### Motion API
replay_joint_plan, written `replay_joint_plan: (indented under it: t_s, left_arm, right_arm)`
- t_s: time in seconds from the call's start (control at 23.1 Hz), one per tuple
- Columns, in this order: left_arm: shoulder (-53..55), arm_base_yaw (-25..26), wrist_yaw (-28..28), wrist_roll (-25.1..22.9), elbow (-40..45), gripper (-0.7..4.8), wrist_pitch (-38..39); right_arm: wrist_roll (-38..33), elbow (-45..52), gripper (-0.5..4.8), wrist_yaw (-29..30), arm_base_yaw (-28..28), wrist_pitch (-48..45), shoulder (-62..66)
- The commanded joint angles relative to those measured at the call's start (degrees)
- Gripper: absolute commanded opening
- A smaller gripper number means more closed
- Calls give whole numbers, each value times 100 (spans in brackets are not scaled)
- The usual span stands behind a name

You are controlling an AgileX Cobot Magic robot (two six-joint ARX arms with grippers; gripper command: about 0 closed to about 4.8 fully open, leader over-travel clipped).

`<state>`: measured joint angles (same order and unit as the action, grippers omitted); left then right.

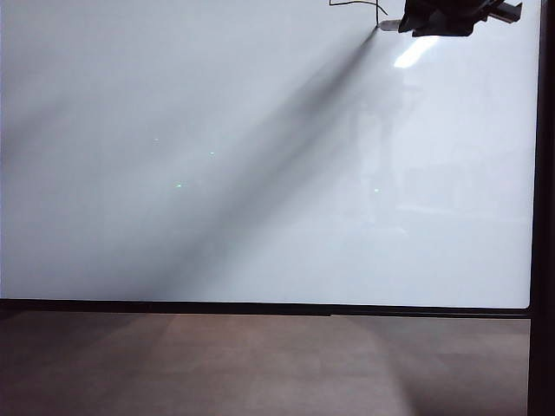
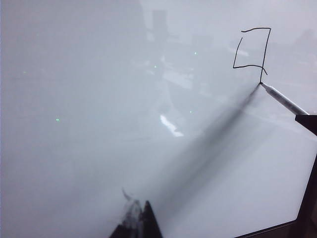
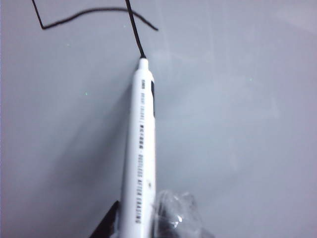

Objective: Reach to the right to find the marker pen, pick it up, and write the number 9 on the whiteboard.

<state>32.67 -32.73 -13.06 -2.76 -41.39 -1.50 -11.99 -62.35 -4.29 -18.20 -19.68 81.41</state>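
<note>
The whiteboard (image 1: 260,173) fills most of the exterior view. My right gripper (image 1: 451,17) is at the board's top right edge, shut on the marker pen (image 3: 141,148), a white barrel between a black finger and a taped finger (image 3: 178,213). The pen's tip (image 3: 142,62) touches the board at the lower end of the downstroke of the number 9 (image 2: 266,52), a boxy figure of thin black lines. In the left wrist view the pen (image 2: 282,98) slants in from the side to that stroke's end. My left gripper (image 2: 140,218) hovers over bare board, fingertips together, holding nothing.
A thin black frame (image 1: 260,307) borders the board along its near edge and right side. Brown-grey floor (image 1: 260,364) lies in front of it. The right arm casts a long diagonal shadow (image 1: 286,147) across the board.
</note>
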Motion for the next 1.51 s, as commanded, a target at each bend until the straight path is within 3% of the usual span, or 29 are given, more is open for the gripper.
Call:
replay_joint_plan:
  t_s: [0.04, 0.65, 1.08, 1.51]
  left_arm:
    - [-4, 2, 20, 17, -24, -5, -77]
    - [-4, 0, 20, 17, -24, -5, -77]
    - [-9, 2, 20, 17, -24, -5, -83]
    - [-15, 2, 20, 17, -24, -5, -122]
  right_arm:
    - [-109, 122, -6, -74, 0, -44, 22]
    - [-212, 299, -6, 39, -31, -330, 22]
    - [-260, 286, -6, -7, -538, -636, 138]
    - [-319, 275, -6, 39, -647, -809, 205]
